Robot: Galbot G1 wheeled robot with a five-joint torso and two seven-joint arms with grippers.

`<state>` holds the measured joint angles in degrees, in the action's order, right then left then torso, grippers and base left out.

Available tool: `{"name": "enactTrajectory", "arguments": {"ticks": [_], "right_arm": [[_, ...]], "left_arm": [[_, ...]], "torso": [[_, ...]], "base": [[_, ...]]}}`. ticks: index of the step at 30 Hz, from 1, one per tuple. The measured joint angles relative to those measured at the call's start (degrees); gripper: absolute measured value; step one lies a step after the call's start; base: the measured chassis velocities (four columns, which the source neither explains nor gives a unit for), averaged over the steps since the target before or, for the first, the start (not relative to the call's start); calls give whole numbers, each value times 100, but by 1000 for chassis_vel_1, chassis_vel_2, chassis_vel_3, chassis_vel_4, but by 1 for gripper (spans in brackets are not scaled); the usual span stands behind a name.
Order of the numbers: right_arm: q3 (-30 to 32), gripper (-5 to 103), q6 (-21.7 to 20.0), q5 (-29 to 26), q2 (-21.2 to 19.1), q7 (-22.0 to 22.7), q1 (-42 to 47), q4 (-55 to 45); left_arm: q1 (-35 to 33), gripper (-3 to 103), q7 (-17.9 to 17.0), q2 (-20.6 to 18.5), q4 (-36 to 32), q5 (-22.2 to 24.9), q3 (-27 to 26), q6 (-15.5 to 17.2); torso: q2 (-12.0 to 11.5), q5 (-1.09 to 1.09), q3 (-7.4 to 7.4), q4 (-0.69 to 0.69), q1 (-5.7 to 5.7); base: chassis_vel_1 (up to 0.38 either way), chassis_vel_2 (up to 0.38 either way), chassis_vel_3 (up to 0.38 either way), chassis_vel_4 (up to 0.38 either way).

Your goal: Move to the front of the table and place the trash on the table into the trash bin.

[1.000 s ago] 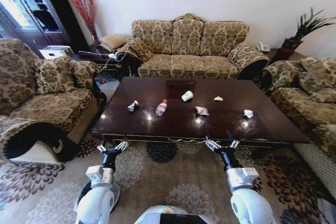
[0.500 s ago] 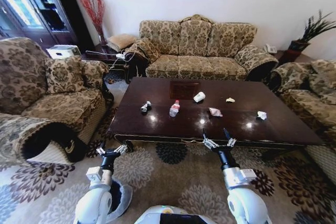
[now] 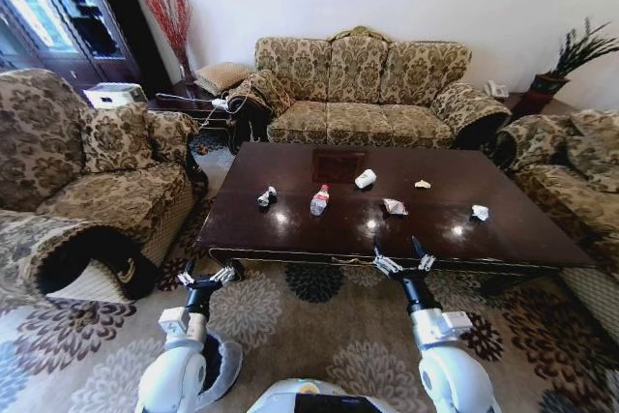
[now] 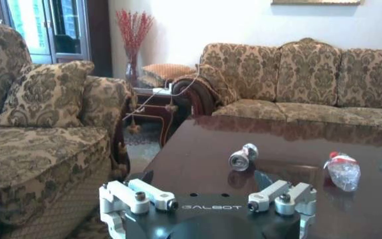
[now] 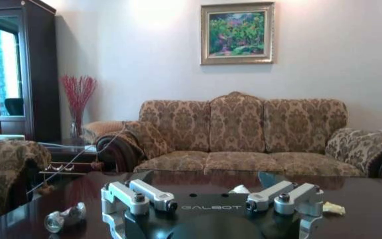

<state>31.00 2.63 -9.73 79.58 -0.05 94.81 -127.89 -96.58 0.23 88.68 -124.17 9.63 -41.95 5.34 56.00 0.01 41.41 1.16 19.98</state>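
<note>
A: Left gripper (image 3: 207, 276) is hanging w/ fingers spread, holding nothing, above tabletop height just short of the near-left corner of the large dark-brown glossy wooden table (image 3: 290, 234). Right gripper (image 3: 404, 264) is likewise spread and empty, sitting right at the near edge, mid-right.

B: And the trash?

A: All on the tabletop, none touched. Crumpled silvery can (image 3: 266, 197) is lying left, clear plastic bottle w/ red cap (image 3: 319, 201) just right of it, white paper cup (image 3: 365, 179) farther back, reddish-white wrapper (image 3: 394, 207) nearer, small yellowish scrap (image 3: 423, 184) far, white crumpled wad (image 3: 481, 212) far right.

B: Bin?

A: Prob the round black bin with whitish liner (image 3: 221, 369) sitting on the floor beside the left arm, partly hidden.

B: Risks?

A: Right gripper is riding v. close to the carved edge; creeping fwd could knock it. The glossy top could let the bottle roll when nudged. The bin being so near the base, driving could tip it.
</note>
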Motion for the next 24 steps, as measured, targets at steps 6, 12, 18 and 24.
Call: {"name": "enactTrajectory", "arguments": {"ticks": [6, 12, 18, 24], "right_arm": [[1, 100, -4, 0, 0, 0, 1, -1], [1, 100, -8, 1, 0, 2, 1, -2], [1, 100, -8, 1, 0, 3, 1, -3], [1, 100, -9, 1, 0, 5, 1, -6]], "left_arm": [[0, 100, 0, 0, -1, 0, 1, 2], [0, 100, 0, 1, -3, 0, 1, 2], [0, 100, 0, 1, -4, 1, 1, 2], [0, 100, 0, 1, -7, 1, 1, 2]], "torso": [[0, -1, 0, 0, 0], [0, -1, 0, 0, 0], [0, -1, 0, 0, 0], [0, -1, 0, 0, 0]], "base": [[0, 0, 0, 0], [0, 0, 0, 0], [0, 0, 0, 0], [0, 0, 0, 0]]}}
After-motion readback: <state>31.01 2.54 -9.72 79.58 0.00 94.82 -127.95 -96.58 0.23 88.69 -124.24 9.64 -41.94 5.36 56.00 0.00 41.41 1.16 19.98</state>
